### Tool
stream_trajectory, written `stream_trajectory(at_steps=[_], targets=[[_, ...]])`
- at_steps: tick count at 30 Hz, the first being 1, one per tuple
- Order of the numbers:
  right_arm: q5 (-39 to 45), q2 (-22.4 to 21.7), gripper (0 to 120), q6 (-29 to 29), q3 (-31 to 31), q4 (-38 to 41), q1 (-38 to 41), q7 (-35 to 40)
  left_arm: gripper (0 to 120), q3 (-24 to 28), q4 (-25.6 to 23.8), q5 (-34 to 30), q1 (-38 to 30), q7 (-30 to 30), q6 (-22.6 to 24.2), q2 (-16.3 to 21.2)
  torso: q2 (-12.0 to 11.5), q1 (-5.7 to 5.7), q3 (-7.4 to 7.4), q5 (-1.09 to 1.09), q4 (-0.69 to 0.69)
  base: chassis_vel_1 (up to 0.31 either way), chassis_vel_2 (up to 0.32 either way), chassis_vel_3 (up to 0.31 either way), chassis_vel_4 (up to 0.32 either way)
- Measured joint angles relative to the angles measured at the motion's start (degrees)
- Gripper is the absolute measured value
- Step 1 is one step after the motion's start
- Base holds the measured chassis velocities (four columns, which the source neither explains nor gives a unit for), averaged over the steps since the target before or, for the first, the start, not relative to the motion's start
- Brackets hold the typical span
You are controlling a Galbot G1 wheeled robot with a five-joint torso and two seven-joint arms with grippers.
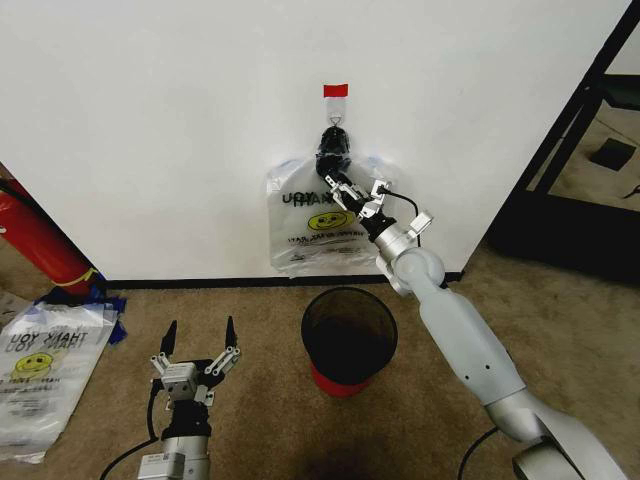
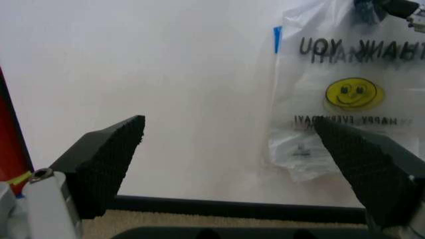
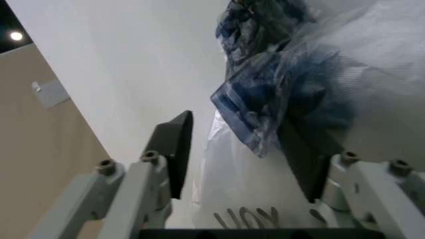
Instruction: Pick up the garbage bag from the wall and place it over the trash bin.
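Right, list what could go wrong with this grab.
1. The right gripper is closing around the garbage bag's bunched handles under the black clip; pulling away may tear the thin plastic, if the clip holds on.
2. It may pinch only a few folds, letting the bag slip.
3. The trash bin stands close below the right arm; lowering could tip it.

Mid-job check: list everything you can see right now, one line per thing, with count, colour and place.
garbage bag: one, see-through with black print and yellow smiley, hanging on the wall above the bin.
black clip: one, holding the bag's top, under the tape.
red tape strip: one, on the wall.
wall: white, black baseboard.
trash bin: one, black with red base, on the carpet below the bag.
spare bags: same print, on the floor at far left.
red cylinder: one, left edge.
right gripper: closing, fingers straddling the bag's bunched top.
left gripper: open, low, left of the bin.
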Motion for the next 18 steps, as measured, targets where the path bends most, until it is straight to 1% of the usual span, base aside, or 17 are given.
stream_trajectory(at_steps=[1, 2, 3, 7, 9, 11, 12, 18], targets=[[0.0, 0.09, 38, 0.03, 0.12, -0.14, -0.09, 0.19, 100, 0.24, 0.19, 0.21, 0.07, 0.01, -0.13, -0.24, 0.0, 0.0, 0.0, 0.0, 0.01, 0.0, 0.0, 0.0, 0.0], [0.0, 0.09, 38, 0.03, 0.12, -0.14, -0.09, 0.19, 100, 0.24, 0.19, 0.21, 0.07, 0.01, -0.13, -0.24, 0.0, 0.0, 0.0, 0.0, 0.01, 0.0, 0.0, 0.0, 0.0], [0.02, 0.09, 35, 0.05, 0.19, -0.2, -0.12, 0.26, 100, 0.36, 0.3, 0.38, 0.12, 0.01, -0.21, -0.37, 0.0, 0.0, 0.0, 0.0, 0.01, 0.0, 0.0, 0.0, 0.0], [0.28, -0.38, 16, 0.08, 0.33, -0.2, -0.21, 0.73, 100, 0.43, 0.33, 0.61, 0.26, 0.02, -0.38, -0.34, 0.0, 0.0, 0.0, 0.0, 0.0, 0.0, 0.0, 0.0, 0.0], [0.29, -0.39, 15, 0.09, 0.44, -0.2, -0.21, 0.8, 100, 0.39, 0.33, 0.61, 0.26, 0.01, -0.38, -0.29, 0.0, 0.0, 0.0, 0.0, 0.0, 0.0, 0.0, 0.0, 0.0], [0.58, -0.32, 4, 0.12, 1.03, -0.2, -0.21, 1.21, 100, 0.23, 0.29, 0.61, 0.27, 0.01, -0.41, -0.15, 0.0, 0.0, 0.0, 0.0, 0.0, 0.0, 0.0, 0.0, 0.0], [0.68, -0.33, 1, 0.13, 1.18, -0.25, -0.21, 1.36, 100, 0.21, 0.24, 0.61, 0.31, 0.01, -0.43, -0.13, 0.0, 0.0, 0.0, 0.0, 0.01, 0.0, 0.0, 0.0, 0.0], [0.77, -0.76, 0, 0.25, 1.23, -0.29, -0.23, 1.58, 100, 0.29, 0.18, 0.61, 0.41, 0.03, -0.55, -0.12, 0.0, 0.0, 0.0, 0.0, 0.0, 0.0, 0.0, 0.0, 0.0]])
